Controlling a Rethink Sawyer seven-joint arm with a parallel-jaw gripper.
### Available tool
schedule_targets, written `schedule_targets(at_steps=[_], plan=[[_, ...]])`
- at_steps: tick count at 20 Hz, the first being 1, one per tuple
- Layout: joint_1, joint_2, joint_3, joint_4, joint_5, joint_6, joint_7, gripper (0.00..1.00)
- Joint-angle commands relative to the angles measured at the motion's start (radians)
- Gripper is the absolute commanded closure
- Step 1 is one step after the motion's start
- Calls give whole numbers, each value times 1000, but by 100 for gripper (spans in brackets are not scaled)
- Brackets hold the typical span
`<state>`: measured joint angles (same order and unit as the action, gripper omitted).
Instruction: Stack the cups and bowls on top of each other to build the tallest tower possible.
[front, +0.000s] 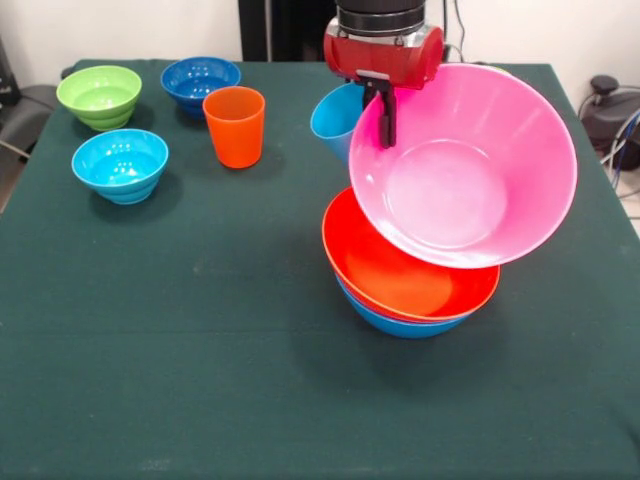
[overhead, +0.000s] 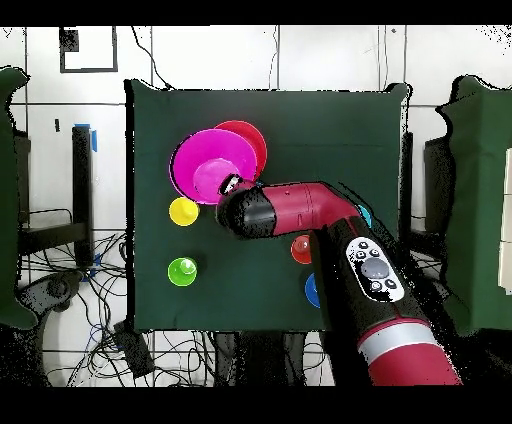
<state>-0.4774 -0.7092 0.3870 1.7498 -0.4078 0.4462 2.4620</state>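
Note:
My gripper is shut on the far rim of the big pink bowl and holds it tilted, its inside facing the camera. The bowl's low edge hangs over the large orange bowl, which is nested in the large blue bowl; I cannot tell whether they touch. In the overhead view the gripper is at the pink bowl's edge, with the orange bowl's rim showing beyond it. A light blue cup hangs tilted from my gripper, just behind the pink bowl.
An orange cup stands at the back middle. Small ridged bowls sit at the back left: green, dark blue, light blue. The overhead view shows a yellow cup and a green cup near the robot's side.

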Motion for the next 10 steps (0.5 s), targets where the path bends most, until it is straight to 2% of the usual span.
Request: schedule_targets(at_steps=[1, 10], plan=[[4, 41, 23, -47, -76, 20, -122, 100], [-13, 20, 39, -27, -54, 35, -123, 100]])
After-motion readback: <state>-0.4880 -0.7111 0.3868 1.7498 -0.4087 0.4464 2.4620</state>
